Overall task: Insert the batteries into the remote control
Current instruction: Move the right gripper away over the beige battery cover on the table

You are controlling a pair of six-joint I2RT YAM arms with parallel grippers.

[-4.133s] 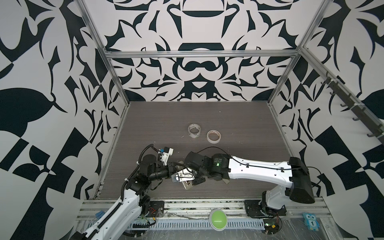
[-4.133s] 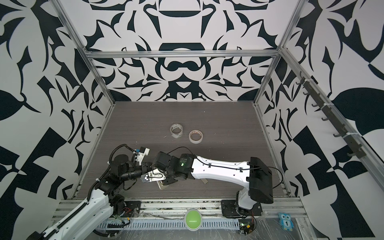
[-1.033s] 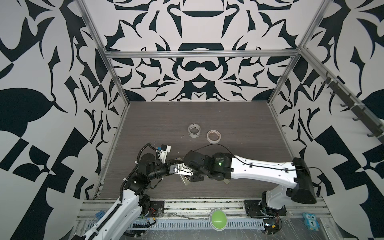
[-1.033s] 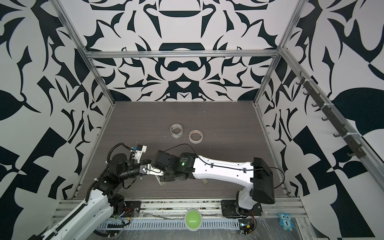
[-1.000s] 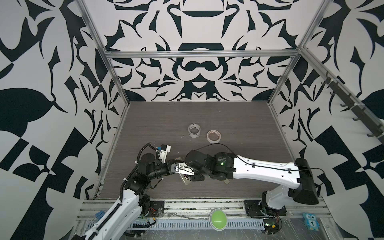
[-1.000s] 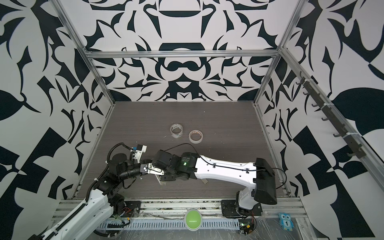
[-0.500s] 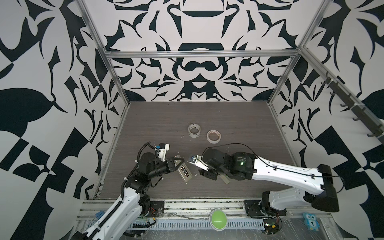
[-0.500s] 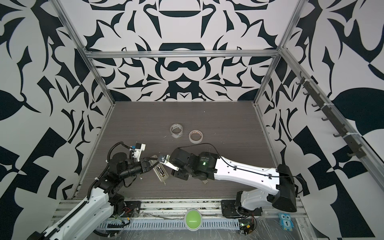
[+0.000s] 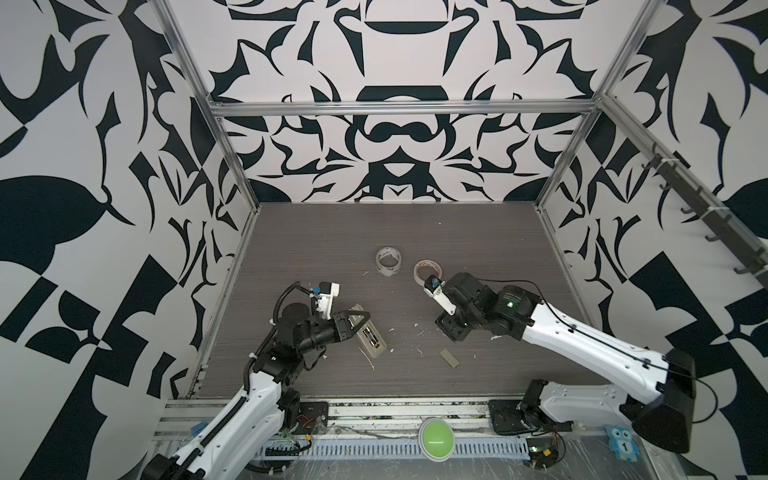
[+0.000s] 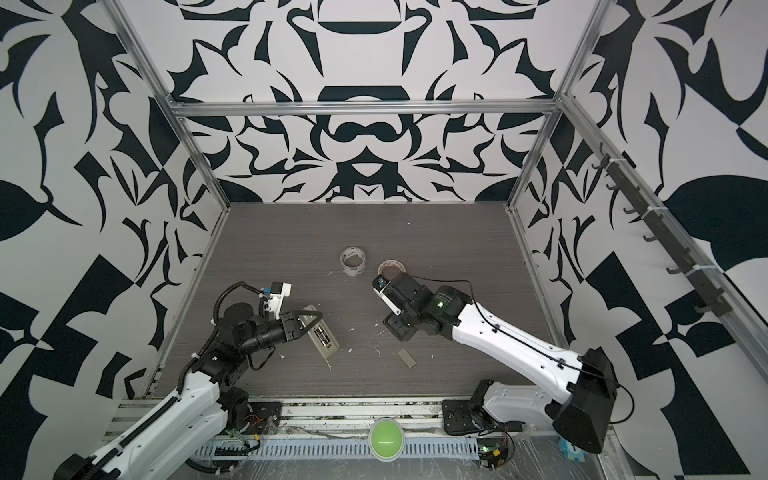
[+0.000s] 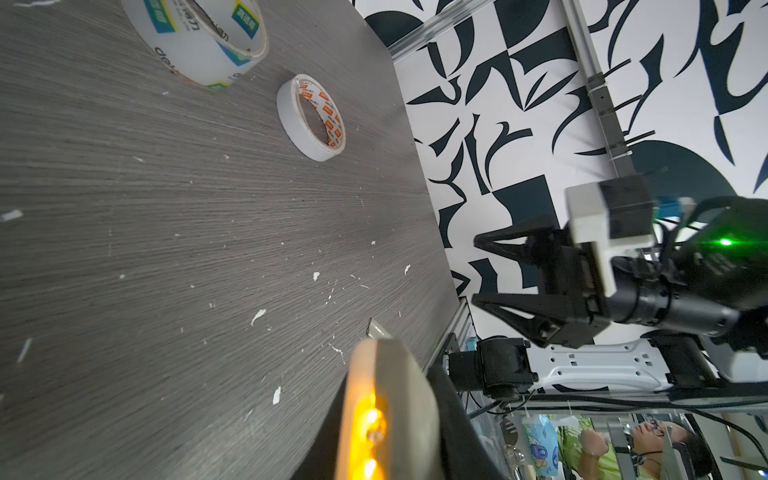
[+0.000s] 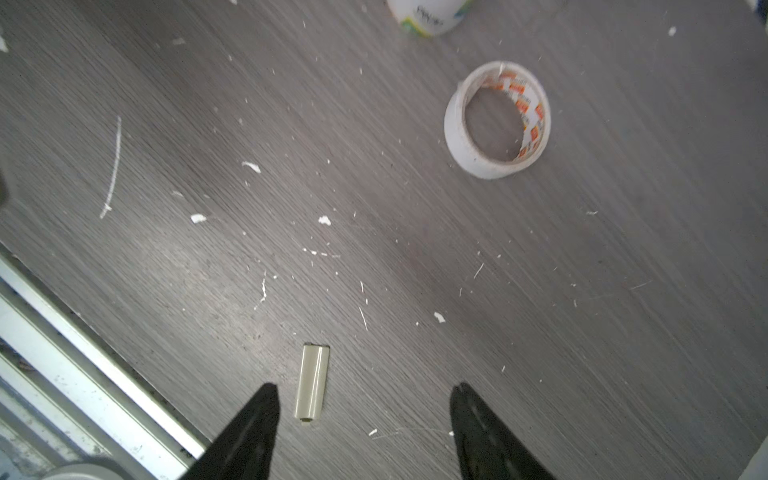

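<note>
Remote control (image 9: 371, 338): lower middle of both top views, left of centre, back side up with its compartment uncovered. I cannot tell whether the free end touches the tabletop (image 9: 415, 232).
Batteries (image 9: 371, 335): I make out dark cells with gold ends lying side by side in that compartment.
Left end effector (image 9: 360, 321): clamped tight on the remote control's upper end.
Right end effector (image 12: 363, 388): fingers spread wide and gripping nothing. It hangs over the tabletop right of centre, well apart from the remote control.
Cover (image 12: 312, 382): small pale strip lying flat. In the right wrist view it shows between the two fingers, nearer one, apart from both.
Clear tape roll (image 9: 388, 262): mid-frame, above both arms.
White tape roll (image 9: 424, 271): just beside it, to the right.
</note>
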